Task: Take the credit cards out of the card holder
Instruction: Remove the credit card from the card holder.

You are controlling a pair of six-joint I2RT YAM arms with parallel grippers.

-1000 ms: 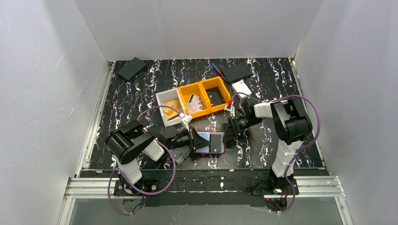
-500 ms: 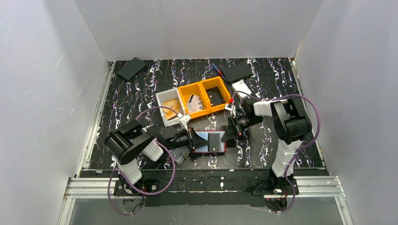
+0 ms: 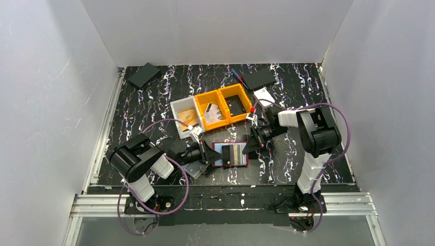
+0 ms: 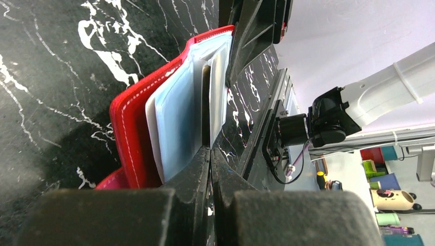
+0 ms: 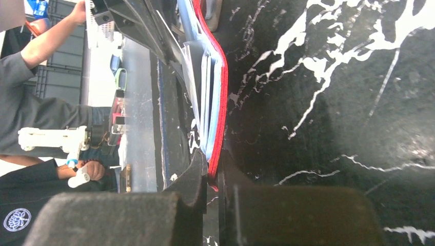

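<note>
The red card holder lies open on the marbled table between my two arms, with pale blue sleeves and a tan strip showing inside. My left gripper is at its left end. In the left wrist view the left gripper is shut on the edge of a thin dark credit card that stands among the sleeves of the card holder. My right gripper is at the holder's right end. There the right gripper is shut on the red rim of the card holder.
A white bin and two orange bins holding cards stand just behind the holder. A grey flat piece lies under my left wrist. Black flat pads and a white card lie farther back.
My right gripper has shut on the holder's right rim. The dark card has shifted left, showing a tan strip, and my left gripper has drawn slightly left.
</note>
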